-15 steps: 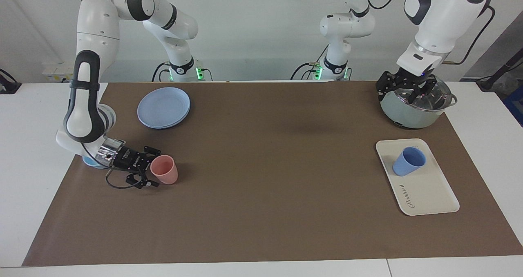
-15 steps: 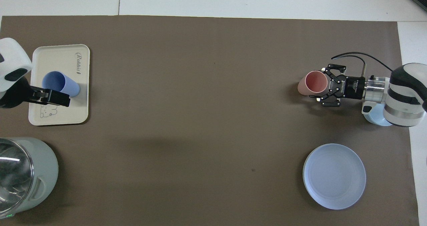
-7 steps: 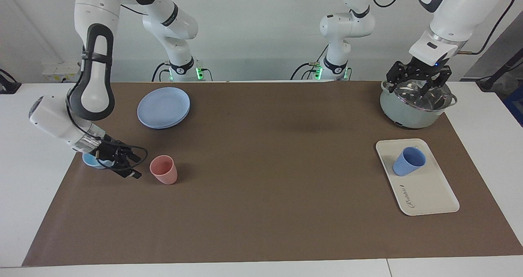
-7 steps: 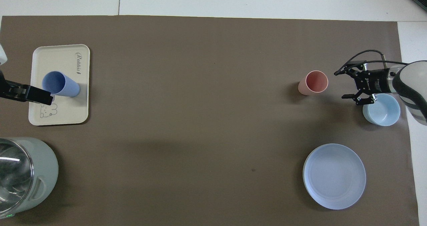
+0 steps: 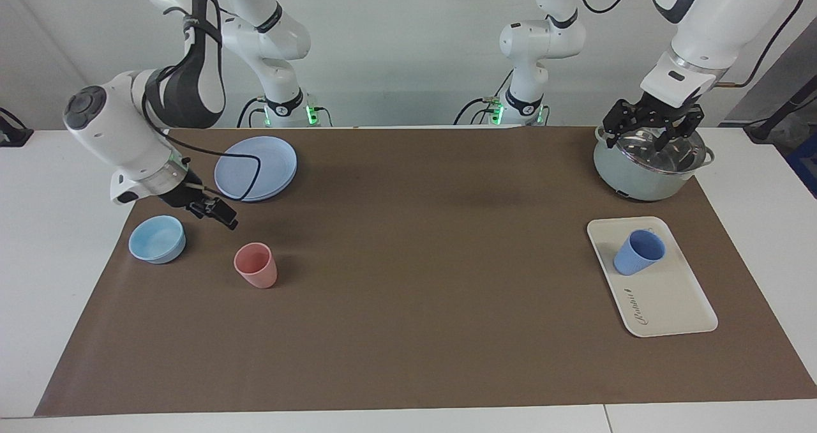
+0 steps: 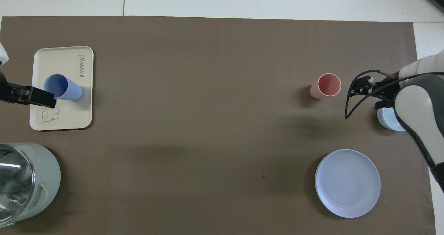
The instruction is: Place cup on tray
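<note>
The periwinkle-blue cup [image 5: 638,252] stands upright on the cream tray [image 5: 670,305], on the half of it nearer the robots. In the overhead view the cup [image 6: 62,91] sits between the tray's [image 6: 62,60] script and its bear drawing. My left gripper [image 5: 648,136] hangs open and empty over the tray, apart from the cup; its tip also shows in the overhead view [image 6: 40,97]. My right gripper [image 5: 218,214] is open and empty in the air between the bowl and the pink cup, clear of both; it shows in the overhead view too [image 6: 367,93].
A pink cup [image 5: 256,265] stands upright at the right arm's end. Beside it is a light-blue bowl [image 5: 157,239], and a round blue plate [image 5: 255,167] lies nearer the robots. A grey-green pot [image 5: 644,171] with a glass lid stands nearer the robots than the tray.
My right gripper has let go of the pink cup, lifted and drawn back toward the robots, uncovering the bowl. My left gripper has risen a little over the tray. The cups have not moved.
</note>
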{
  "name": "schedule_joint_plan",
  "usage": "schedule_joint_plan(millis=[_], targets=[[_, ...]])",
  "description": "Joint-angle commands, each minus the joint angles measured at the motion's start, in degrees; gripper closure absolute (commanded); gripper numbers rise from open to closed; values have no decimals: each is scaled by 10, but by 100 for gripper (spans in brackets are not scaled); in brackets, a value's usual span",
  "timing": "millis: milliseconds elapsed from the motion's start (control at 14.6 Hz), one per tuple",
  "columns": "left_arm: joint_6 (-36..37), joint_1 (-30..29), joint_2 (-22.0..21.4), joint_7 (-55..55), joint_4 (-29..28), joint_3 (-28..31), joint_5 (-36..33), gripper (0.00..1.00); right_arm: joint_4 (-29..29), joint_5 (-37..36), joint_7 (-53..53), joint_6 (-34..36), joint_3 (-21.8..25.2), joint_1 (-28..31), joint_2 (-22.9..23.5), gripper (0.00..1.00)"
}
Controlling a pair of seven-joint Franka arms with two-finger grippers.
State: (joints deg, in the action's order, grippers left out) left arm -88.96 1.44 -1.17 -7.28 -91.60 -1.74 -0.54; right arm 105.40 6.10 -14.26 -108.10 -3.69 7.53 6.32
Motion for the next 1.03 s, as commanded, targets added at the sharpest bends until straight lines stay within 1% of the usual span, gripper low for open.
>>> schedule_joint_plan(millis=[0, 137, 206, 343, 481, 618, 687, 824, 961], targets=[[17, -18, -8, 7, -7, -1, 4, 0, 14, -58, 21, 31, 0, -33, -58, 1], [18, -21, -9, 7, -7, -1, 4, 0, 4, -61, 18, 36, -1, -43, -80, 1], [17, -24, -9, 6, -7, -1, 4, 0, -24, -61, 18, 64, -1, -45, -79, 1], [17, -23, -8, 7, -7, -2, 4, 0, -98, -63, 17, 138, -1, -46, -55, 1], [17, -24, -8, 7, -7, -1, 4, 0, -156, -69, 18, 180, -1, -45, -39, 1], [17, -24, -8, 7, -7, -2, 4, 0, -217, -70, 19, 218, -1, -45, -11, 1], [17, -24, -8, 6, -7, -2, 4, 0, -229, -71, 19, 227, -1, -46, -4, 1], [17, -24, -8, 6, -7, -2, 4, 0, -230, -85, 18, 219, -3, -63, -3, 1], [17, -24, -8, 7, -7, -1, 4, 0, -230, -86, 20, 220, -3, -66, -9, 1]])
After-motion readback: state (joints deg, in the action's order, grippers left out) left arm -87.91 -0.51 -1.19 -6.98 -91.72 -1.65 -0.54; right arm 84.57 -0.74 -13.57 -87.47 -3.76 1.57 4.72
